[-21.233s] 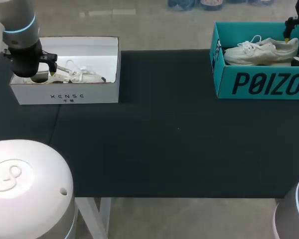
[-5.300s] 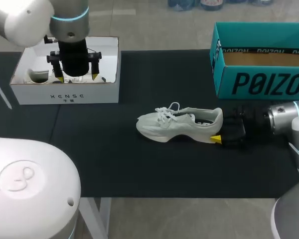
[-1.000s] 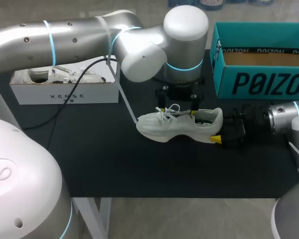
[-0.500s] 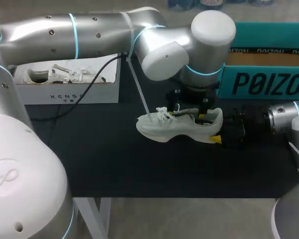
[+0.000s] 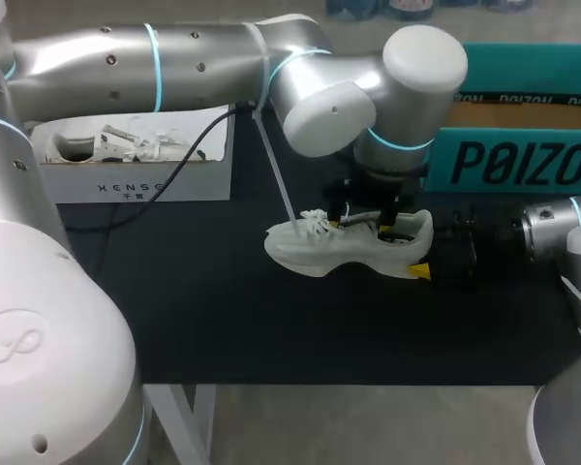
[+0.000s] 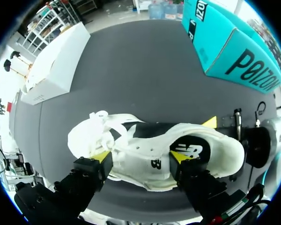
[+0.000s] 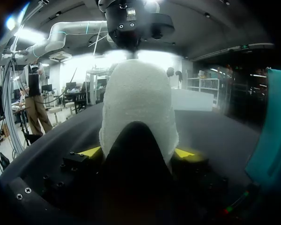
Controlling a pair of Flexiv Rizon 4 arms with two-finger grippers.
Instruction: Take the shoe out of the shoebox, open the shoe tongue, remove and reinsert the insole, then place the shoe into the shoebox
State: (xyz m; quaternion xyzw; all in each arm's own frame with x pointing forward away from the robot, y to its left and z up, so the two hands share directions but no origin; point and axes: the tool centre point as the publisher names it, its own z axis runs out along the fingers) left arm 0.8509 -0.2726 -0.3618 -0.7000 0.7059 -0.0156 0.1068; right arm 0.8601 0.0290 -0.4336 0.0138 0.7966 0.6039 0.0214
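The white shoe (image 5: 349, 244) lies on its sole near the middle of the black table mat (image 5: 271, 329), toe toward 9 o'clock and heel toward 3 o'clock in the head view. My right gripper (image 7: 138, 152) comes in low from 3 o'clock and is clamped on the heel, a yellow tip pressed to each side of it. My left gripper (image 6: 139, 158) hangs straight above the shoe with its fingers spread apart along the shoe's length, one tip beside the laces, the other at the mouth over the dark insole (image 6: 189, 149); it grips nothing that I can see. The teal shoebox (image 5: 508, 145) stands at about 2 o'clock from the shoe, apart from it, its brown inner floor showing. A white shoebox (image 5: 136, 179) sits at 10 o'clock, well apart, with another pale shoe (image 5: 126, 145) inside, and a black cable (image 5: 165, 189) from my left arm droops across its front onto the mat
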